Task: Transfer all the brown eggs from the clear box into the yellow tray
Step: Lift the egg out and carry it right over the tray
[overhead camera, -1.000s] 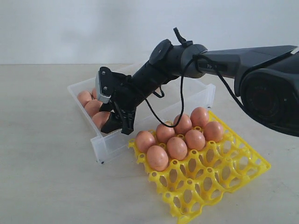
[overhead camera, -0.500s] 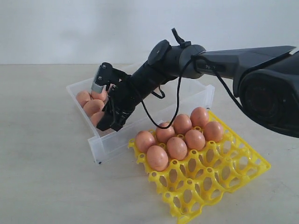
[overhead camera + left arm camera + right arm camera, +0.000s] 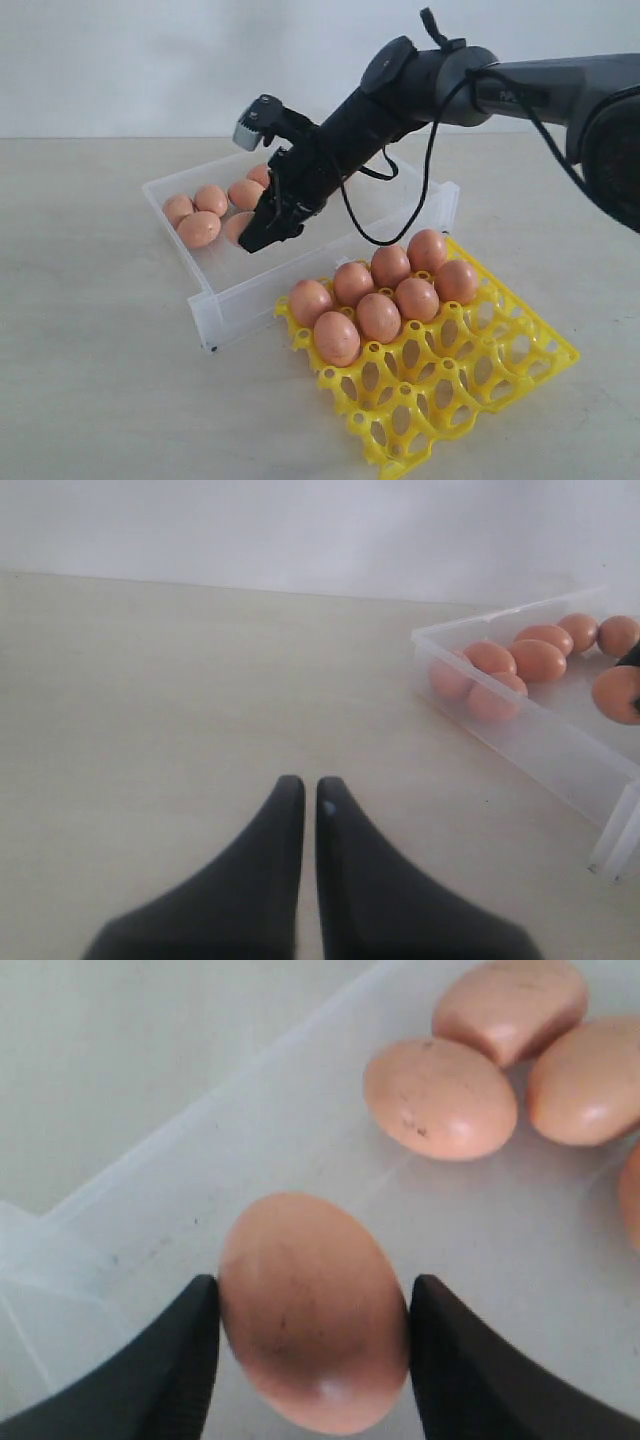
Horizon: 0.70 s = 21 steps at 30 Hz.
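The right hand [image 3: 258, 235] grips one egg [image 3: 310, 1305] by its sides over the box [image 3: 225, 300], with the tray [image 3: 500, 370] just beside it. The smooth shell could slip from that narrow grip and crack on the loose eggs [image 3: 198, 230] or the box wall. A harder squeeze could crush it.

The right gripper [image 3: 256, 234] has closed on an egg [image 3: 313, 1310] at the box's [image 3: 225, 300] near-left end and lifted it up and rightward.
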### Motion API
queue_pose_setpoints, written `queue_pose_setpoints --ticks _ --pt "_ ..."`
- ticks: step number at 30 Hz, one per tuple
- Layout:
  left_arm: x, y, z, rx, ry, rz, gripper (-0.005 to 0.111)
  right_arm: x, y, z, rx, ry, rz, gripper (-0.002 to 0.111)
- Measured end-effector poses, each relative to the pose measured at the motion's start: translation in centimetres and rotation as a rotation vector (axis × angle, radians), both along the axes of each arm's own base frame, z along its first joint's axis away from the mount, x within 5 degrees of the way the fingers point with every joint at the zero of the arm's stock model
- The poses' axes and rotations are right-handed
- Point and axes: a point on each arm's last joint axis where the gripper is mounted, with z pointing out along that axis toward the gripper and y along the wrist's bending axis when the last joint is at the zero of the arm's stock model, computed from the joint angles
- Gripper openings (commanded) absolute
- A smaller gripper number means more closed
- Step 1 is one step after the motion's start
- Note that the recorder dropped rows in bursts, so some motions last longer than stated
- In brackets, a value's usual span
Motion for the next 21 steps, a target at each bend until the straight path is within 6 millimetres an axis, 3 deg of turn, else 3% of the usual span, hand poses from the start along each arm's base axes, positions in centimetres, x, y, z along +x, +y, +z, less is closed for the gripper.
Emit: queue_pose_setpoints --ticks 7,12,14,18,21 --pt "0.0 0.0 0.0 0.0 0.0 0.0 0.004 -1.4 -5.8 0.4 0.076 0.034 -0.165 0.0" --pt "0.0 0.0 0.0 0.0 0.0 0.0 0.004 -4.8 -11.0 2.3 0.369 -0.087 -0.417 0.0" --pt "0.0 0.0 0.0 0.0 0.0 0.0 0.004 -6.3 -12.9 2.5 0.398 -0.132 -0.479 0.0" --pt "0.0 0.0 0.0 0.0 0.0 0.0 0.004 -6.9 -14.9 2.1 0.329 -0.142 -0.609 0.0" --pt "0.0 0.0 0.0 0.0 0.0 0.0 0.004 -6.4 -17.0 1.5 0.142 -0.127 -0.856 0.0"
